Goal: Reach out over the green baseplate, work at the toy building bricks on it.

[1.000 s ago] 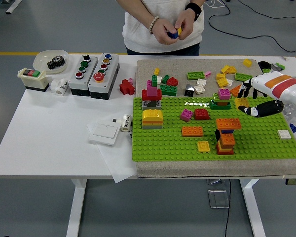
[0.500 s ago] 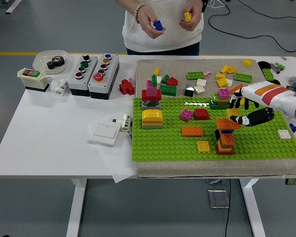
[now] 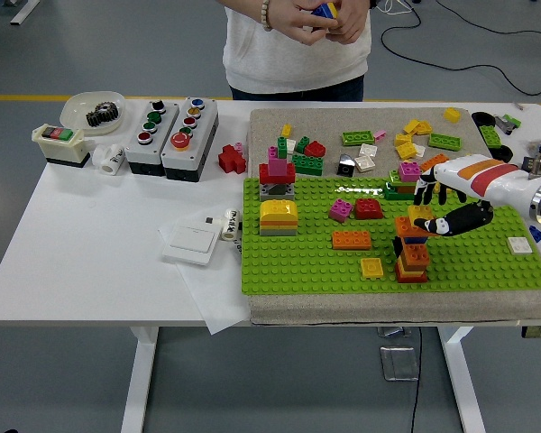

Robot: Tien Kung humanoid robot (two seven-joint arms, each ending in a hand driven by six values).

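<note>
Far left on the white table (image 3: 90,244) sat a bowl (image 3: 92,110) holding a dark gear, and just beside it a small switch box (image 3: 61,144) and two grey button boxes (image 3: 171,126), all well apart from the action. Moving along, a white flat plate (image 3: 190,243) lay on a sheet of paper, just beside the left edge of the green baseplate (image 3: 487,262), which rested on a beige mat (image 3: 343,122). On the baseplate's left part stood a yellow-topped block (image 3: 279,216) and behind it a red-and-pink stack (image 3: 277,176); towards the middle were a red brick (image 3: 343,208) and a flat orange brick (image 3: 352,239). Right of centre rose the orange-and-red tower (image 3: 411,253), and here was the robot's right hand (image 3: 442,203), reaching in from the right edge over the baseplate, black fingers (image 3: 433,225) curled at the tower's top brick, touching it; whether they truly clamped it could not be made out. Loose yellow and green bricks (image 3: 410,140) littered the mat behind the hand. At the far side a person's hands (image 3: 320,18) held small bricks together, clear of the table. A white tile (image 3: 519,244) sat near the baseplate's right edge.
</note>
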